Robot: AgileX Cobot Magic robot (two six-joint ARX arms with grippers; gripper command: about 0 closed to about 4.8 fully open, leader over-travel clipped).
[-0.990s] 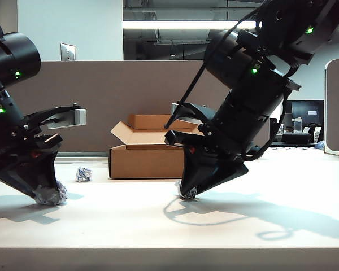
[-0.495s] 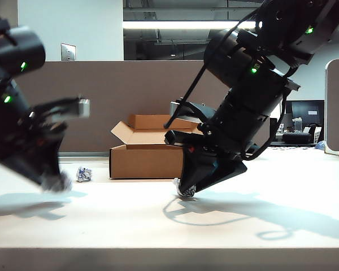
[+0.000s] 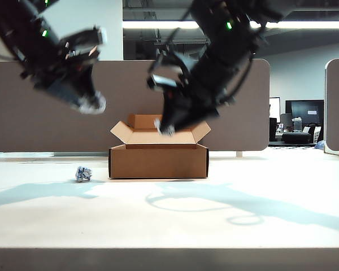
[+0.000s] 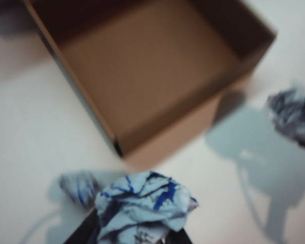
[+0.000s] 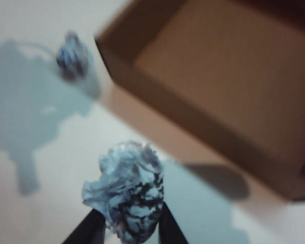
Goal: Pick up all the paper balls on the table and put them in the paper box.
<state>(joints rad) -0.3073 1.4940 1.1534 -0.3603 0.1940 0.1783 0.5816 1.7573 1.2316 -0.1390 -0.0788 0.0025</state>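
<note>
The left gripper (image 3: 89,104) hangs high over the table (image 3: 169,220), left of the paper box (image 3: 158,161), pinching a paper ball (image 4: 142,208) printed in blue. The right gripper (image 3: 166,130) is raised just above the box's open flaps, its fingers (image 5: 86,231) clamped on a second ball (image 5: 129,195) (black print). The third ball (image 3: 83,174) lies on the table, just left of the box. The box's visible floor looks bare in both wrist views.
</note>
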